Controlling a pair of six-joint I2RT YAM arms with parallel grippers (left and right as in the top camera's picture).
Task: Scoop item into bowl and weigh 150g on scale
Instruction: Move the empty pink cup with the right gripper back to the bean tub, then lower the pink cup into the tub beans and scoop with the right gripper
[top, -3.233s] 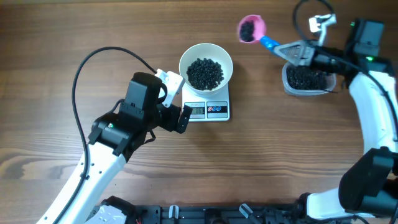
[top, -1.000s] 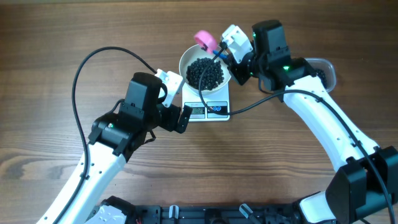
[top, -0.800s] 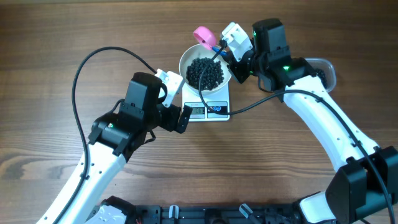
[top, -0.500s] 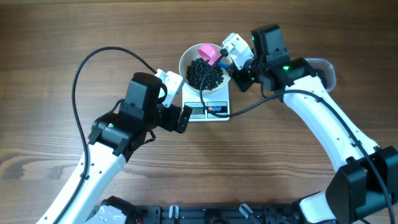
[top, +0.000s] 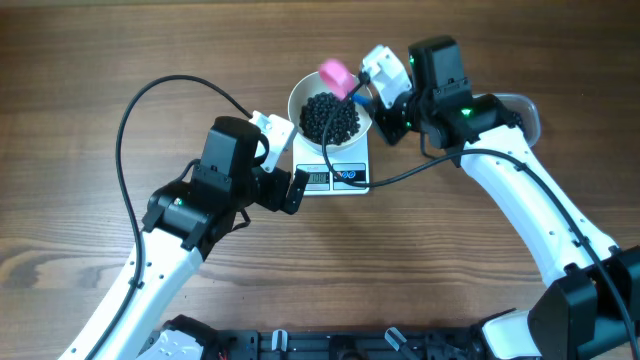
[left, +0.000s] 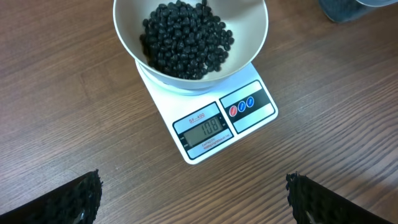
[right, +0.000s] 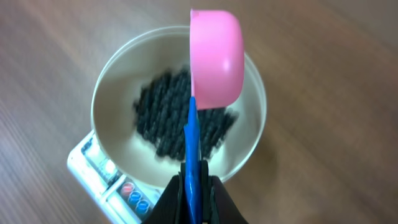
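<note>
The white bowl (top: 300, 97) stands on the scale (top: 338, 177) and holds a heap of black pellets, the item (top: 330, 117). The scale's display (left: 205, 127) reads 108. My right gripper (top: 368, 92) is shut on the blue handle of a pink scoop (top: 335, 76), which is tipped on its side over the bowl's far rim. In the right wrist view the scoop's cup (right: 216, 65) hangs above the item (right: 165, 115) and the gripper (right: 193, 186) clamps the handle. My left gripper (top: 292, 165) stands open beside the scale's left front, its fingers (left: 87, 196) holding nothing.
A clear plastic tub (top: 522, 107) sits at the right, mostly hidden under the right arm; its corner (left: 354, 9) shows in the left wrist view. A black cable (top: 130, 110) loops over the left of the table.
My right gripper carried the scoop from the tub side to the bowl, dipped it over the pellets and turned it on its side at the far rim. The left arm has not moved.
</note>
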